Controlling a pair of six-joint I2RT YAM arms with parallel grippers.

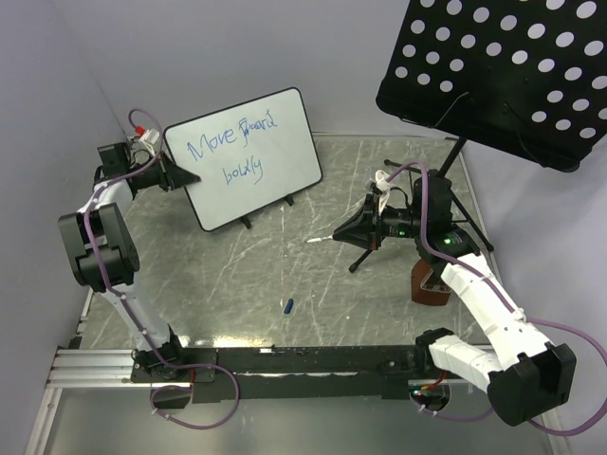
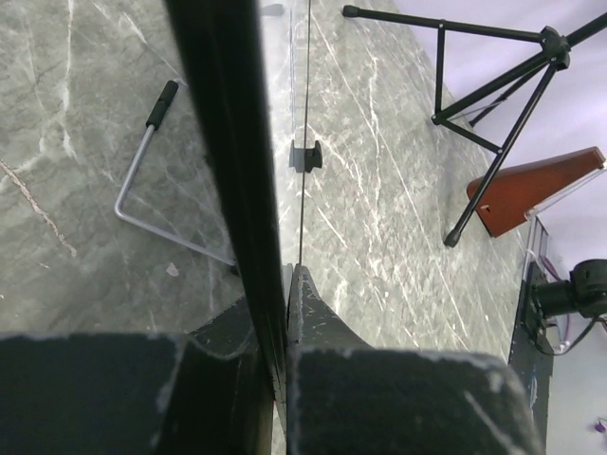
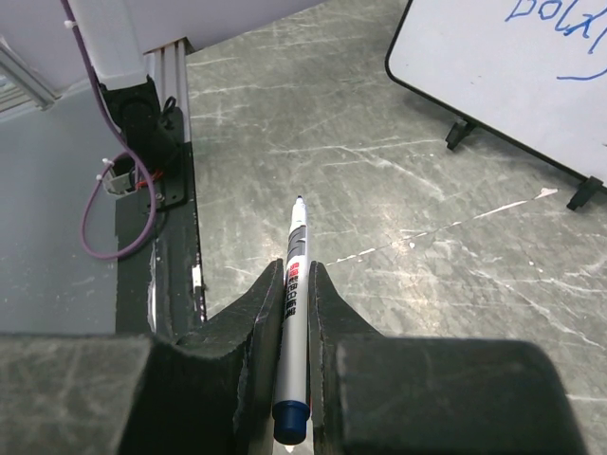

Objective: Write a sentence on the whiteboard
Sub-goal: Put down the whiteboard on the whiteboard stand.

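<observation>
The whiteboard [image 1: 248, 156] stands tilted on small black feet at the back left of the table, and blue handwriting [image 1: 230, 144] fills two lines on it. My left gripper [image 1: 186, 176] is shut on the board's left rim; the left wrist view shows that black rim [image 2: 228, 161] edge-on between the fingers [image 2: 313, 318]. My right gripper [image 1: 341, 234] hovers right of the board, shut on a white marker [image 3: 294, 303] with a blue end, its bare tip pointing toward the board. The board's lower corner [image 3: 493, 76] shows in the right wrist view.
A black perforated music stand [image 1: 493, 71] rises at the back right on a tripod [image 2: 493, 114]. A brown wedge-shaped object [image 1: 429, 282] sits by the right arm. A small blue marker cap [image 1: 287, 305] lies on the marble top. The board's wire prop [image 2: 142, 180] rests behind it.
</observation>
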